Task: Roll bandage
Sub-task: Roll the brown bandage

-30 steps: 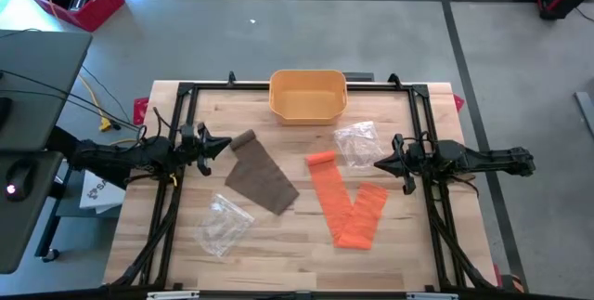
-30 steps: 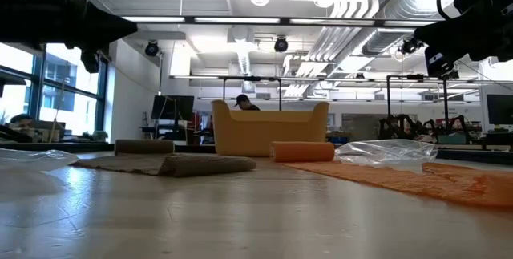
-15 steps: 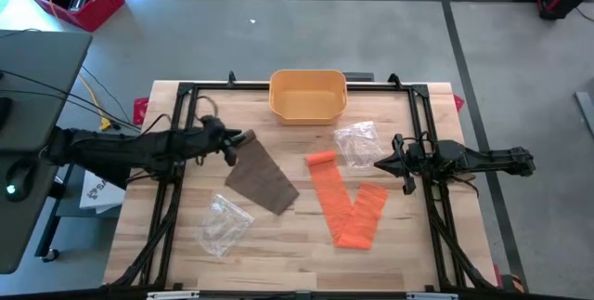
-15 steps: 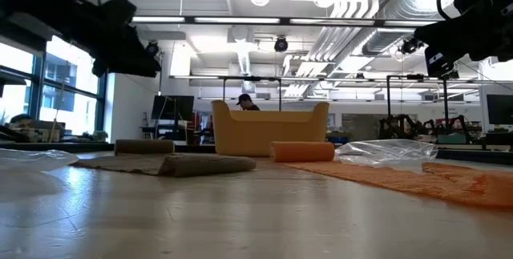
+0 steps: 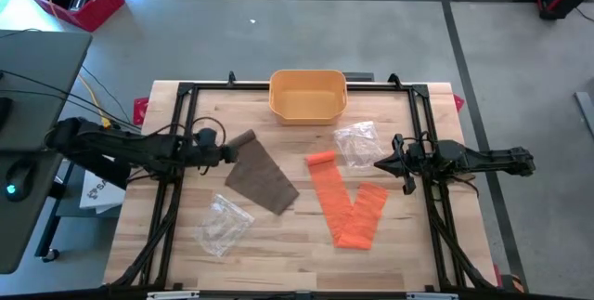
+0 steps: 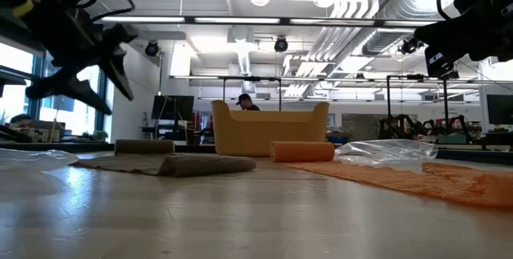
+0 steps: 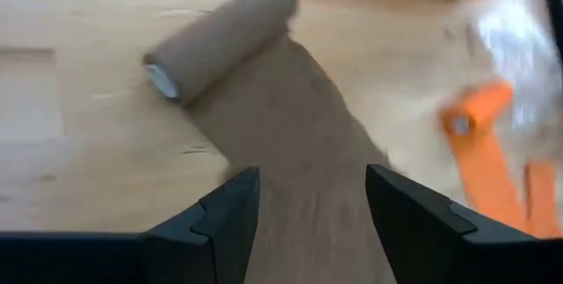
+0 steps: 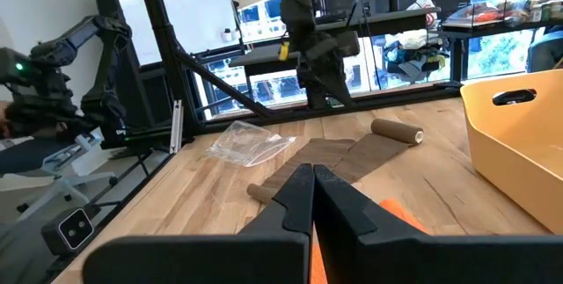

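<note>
Your left gripper (image 7: 310,222) stands partly open; just ahead, the brown bandage roll (image 7: 220,36) lies diagonally across its line.

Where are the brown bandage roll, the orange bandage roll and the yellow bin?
brown bandage roll (image 7: 220,36), left wrist view, middle of the rolled part
orange bandage roll (image 5: 321,159), high view, on the roll
yellow bin (image 5: 307,109), high view, near wall

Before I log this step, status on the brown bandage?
Left end effector open above brown bandage, holding nothing. Right end effector shut, idle. Bandage mostly unrolled. Nothing in the way.
</note>
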Tool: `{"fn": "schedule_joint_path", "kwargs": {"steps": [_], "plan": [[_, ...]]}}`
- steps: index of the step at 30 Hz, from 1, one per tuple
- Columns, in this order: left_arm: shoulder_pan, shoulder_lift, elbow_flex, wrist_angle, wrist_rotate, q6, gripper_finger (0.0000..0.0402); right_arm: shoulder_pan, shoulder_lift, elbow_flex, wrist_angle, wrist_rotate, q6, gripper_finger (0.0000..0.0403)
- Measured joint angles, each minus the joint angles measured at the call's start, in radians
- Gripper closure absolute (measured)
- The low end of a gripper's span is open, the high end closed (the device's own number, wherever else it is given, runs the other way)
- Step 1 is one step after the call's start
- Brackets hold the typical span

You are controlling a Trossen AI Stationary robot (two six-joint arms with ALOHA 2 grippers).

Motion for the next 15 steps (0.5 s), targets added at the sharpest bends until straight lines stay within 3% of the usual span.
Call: {"fn": "schedule_joint_path", "kwargs": {"steps": [8,15], "plan": [[0.051,0.049,-0.122,0.009,-0.075,-0.194,0.0202,0.000,0.000,0.000,0.000,0.000,0.000,0.0402],[0.142,0.091,-0.169,0.216,-0.096,-0.136,0.0202,0.000,0.000,0.000,0.000,0.000,0.000,0.0402]]}}
